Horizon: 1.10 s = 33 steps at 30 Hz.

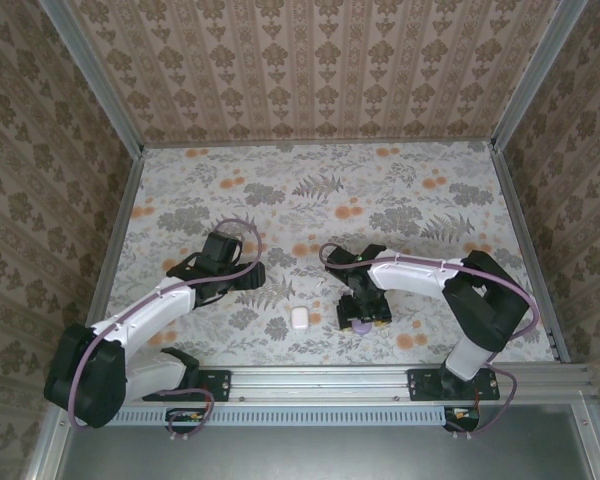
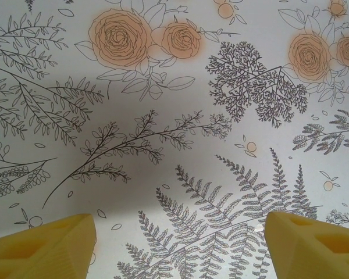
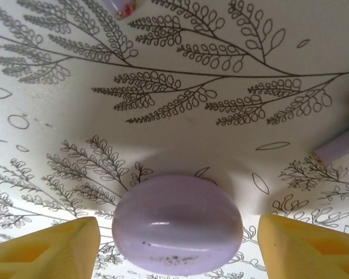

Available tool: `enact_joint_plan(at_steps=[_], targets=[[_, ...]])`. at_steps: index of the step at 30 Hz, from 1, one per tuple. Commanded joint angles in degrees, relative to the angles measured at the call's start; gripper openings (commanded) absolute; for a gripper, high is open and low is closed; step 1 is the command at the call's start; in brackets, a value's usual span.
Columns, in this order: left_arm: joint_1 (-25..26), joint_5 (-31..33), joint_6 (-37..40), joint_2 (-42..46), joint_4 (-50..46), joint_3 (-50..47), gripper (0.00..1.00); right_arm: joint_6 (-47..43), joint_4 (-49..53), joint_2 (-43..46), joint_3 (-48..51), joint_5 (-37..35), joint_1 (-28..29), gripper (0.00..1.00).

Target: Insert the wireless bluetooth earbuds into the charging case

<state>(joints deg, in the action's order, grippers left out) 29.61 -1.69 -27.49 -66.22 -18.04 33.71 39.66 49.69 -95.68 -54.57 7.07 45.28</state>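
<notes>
One small white box is lying near the near edge of the flowered table [image 1: 310,170], roughly midway between the two arm bases. Nothing is touching it.

Just to its right, about as close to the near edge, the right gripper [image 1: 363,320] is pointing down at the purple charging case. In the right wrist view the right gripper [image 3: 177,232] is standing with its yellow fingers [image 3: 46,250] spread wide, one on each side of the domed, glossy purple case [image 3: 177,224]. A narrow strip of table is showing on both sides, so the fingers are gripping nothing.

Two small pieces that are looking like the wireless bluetooth earbuds are lying apart from the case, and both are looking pale lilac in that view. One [image 3: 337,145] is resting at the right edge of the picture, and the other [image 3: 125,7] is sitting beyond the case, cut off by the top edge.

Farther from the near edge and toward the left side of the table, the left gripper [image 1: 245,278] is hanging well apart from the white box. In the left wrist view the left gripper [image 2: 180,232] is holding its fingers [image 2: 46,250] wide apart over bare printed ferns and roses.
</notes>
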Motion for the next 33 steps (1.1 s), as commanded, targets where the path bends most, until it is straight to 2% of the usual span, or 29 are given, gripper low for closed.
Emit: enact_joint_plan(at_steps=[1, 8, 15, 22, 25, 28, 33], targets=[[0.28, 0.49, -1.35, 1.08, -2.44, -0.23, 0.77, 0.59, 0.10, -1.40, 0.83, -0.50, 0.34, 0.68], [0.36, 1.22, -1.00, 1.18, -3.18, -0.06, 0.76, 0.85, -1.16, -1.19, 1.37, -1.90, 0.41, 0.52], [0.28, -0.86, 2.56, 1.18, -2.03, 1.56, 0.70, 2.34, -2.89, 5.83, 1.75, -5.03, 0.18, 0.51], [0.22, -5.45, 9.38, 1.66, 8.37, 2.32, 0.67, 7.01, -21.57, 15.50, 3.89, -6.28, -1.41, 0.51], [0.19, -10.23, 11.56, 1.92, 12.89, 2.50, 0.67, 8.34, -29.74, 21.23, 7.16, -7.42, -2.57, 0.51], [0.32, -17.55, 13.11, 3.00, 20.13, 1.36, 0.67, 10.11, -40.07, 25.15, 12.04, -4.58, -4.81, 0.51], [1.25, -20.88, 15.14, 6.44, 33.30, -3.37, 0.67, 11.58, -51.53, 29.15, 17.63, 0.40, -9.33, 0.51]])
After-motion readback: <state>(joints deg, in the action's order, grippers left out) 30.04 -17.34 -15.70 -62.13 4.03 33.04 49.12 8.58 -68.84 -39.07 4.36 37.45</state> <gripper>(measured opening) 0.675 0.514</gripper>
